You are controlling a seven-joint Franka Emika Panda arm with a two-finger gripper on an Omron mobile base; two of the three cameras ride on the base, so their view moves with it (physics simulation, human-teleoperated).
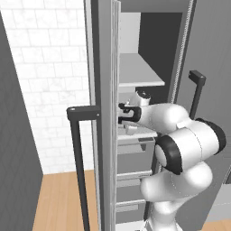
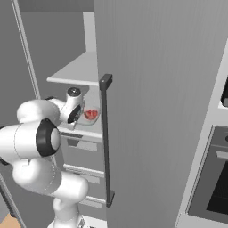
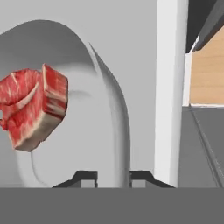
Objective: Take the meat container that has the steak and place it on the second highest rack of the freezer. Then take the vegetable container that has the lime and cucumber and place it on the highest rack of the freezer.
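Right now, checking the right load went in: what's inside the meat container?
Inside the meat container lies the steak, red with a pale fat edge, also visible in the right base view on the freezer shelf. The bowl floor beneath the steak is bare.

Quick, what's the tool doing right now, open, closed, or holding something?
Tool: fingertips sit either side of the meat container rim; whether it grips or has let go cannot be told.

Your two base views flanking the arm, both into the open freezer (image 1: pixel 135 67); hand view close on the steak (image 3: pixel 33 107).
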